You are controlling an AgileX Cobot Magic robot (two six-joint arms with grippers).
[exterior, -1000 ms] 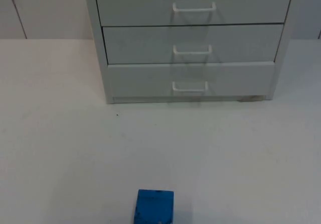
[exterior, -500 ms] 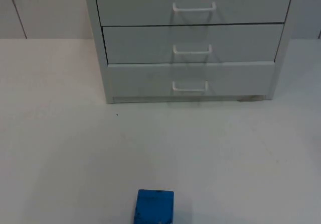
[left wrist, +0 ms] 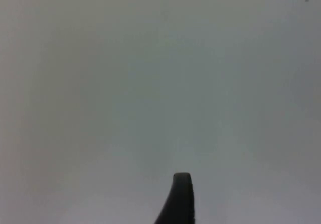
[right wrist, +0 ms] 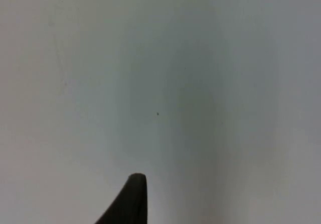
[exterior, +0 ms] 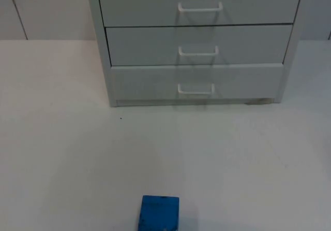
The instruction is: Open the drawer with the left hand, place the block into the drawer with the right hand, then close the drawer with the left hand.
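Blue block (exterior: 159,213) at bottom centre of top view, on white table (exterior: 62,153), well apart from drawer cabinet (exterior: 195,44) at upper centre. We judge block stiff, light, easy to pinch across flat sides. Three drawers, all shut, contents unseen; white handle (exterior: 196,89) on lowest. Left gripper (left wrist: 181,194) and right gripper (right wrist: 131,196) over bare table, left moving, right waiting; grip state: we can't tell.

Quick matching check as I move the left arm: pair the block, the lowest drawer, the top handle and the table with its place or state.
Things:
1. block
2. lowest drawer
3. top handle
4. table

Places or states:
A. white, carrying the cabinet
B. blue, at the near edge
C. shut, handle facing forward
D. highest on the cabinet front

Pairs: 1-B, 2-C, 3-D, 4-A
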